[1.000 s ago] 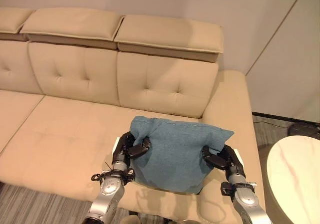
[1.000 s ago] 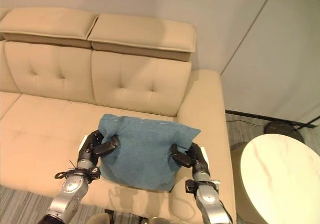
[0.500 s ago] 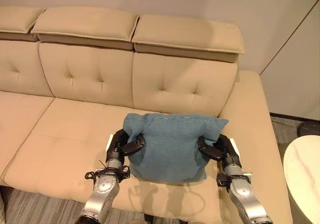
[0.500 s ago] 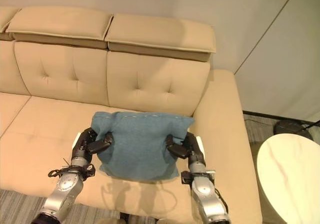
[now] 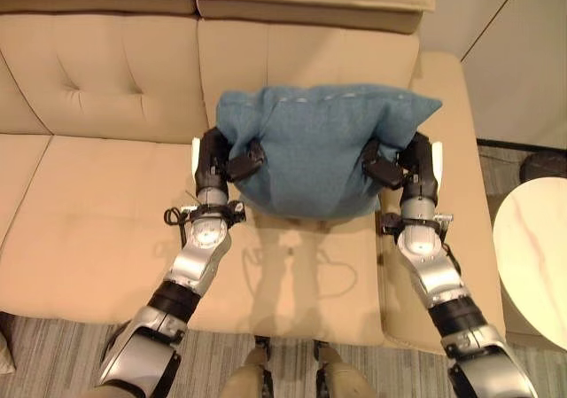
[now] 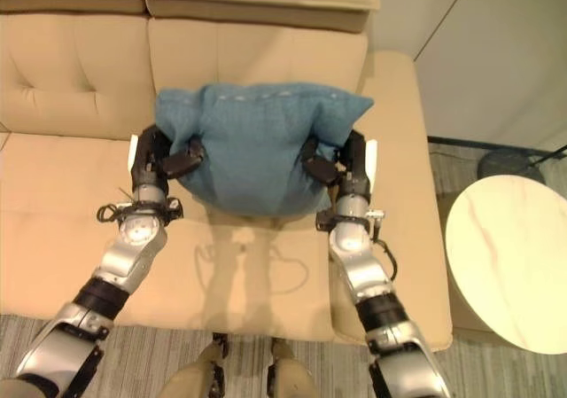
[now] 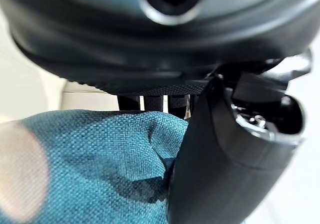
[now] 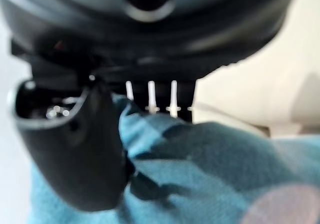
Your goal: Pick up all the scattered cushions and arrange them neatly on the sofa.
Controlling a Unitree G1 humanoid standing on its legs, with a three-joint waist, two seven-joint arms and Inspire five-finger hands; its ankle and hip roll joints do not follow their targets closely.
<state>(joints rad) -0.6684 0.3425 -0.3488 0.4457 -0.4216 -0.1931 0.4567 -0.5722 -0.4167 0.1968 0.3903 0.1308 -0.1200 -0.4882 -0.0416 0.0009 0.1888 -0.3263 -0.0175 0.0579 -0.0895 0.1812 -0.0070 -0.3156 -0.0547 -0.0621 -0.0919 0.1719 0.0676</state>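
Blue cushion (image 5: 321, 150) is held up sideways, long side across the sofa (image 5: 106, 79); my left hand (image 5: 223, 157) and right hand (image 5: 404, 166) are pinching its ends.

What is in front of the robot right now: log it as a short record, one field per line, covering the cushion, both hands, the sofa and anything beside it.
cushion: blue cushion, held up in front of the sofa's backrest, above the seat
left hand: left hand pinching the cushion's left edge
right hand: right hand pinching the cushion's right edge
sofa: beige sofa, tufted backrest, armrest at its right end
beside: round white table to the right of the sofa
task state: cushion not yet set down
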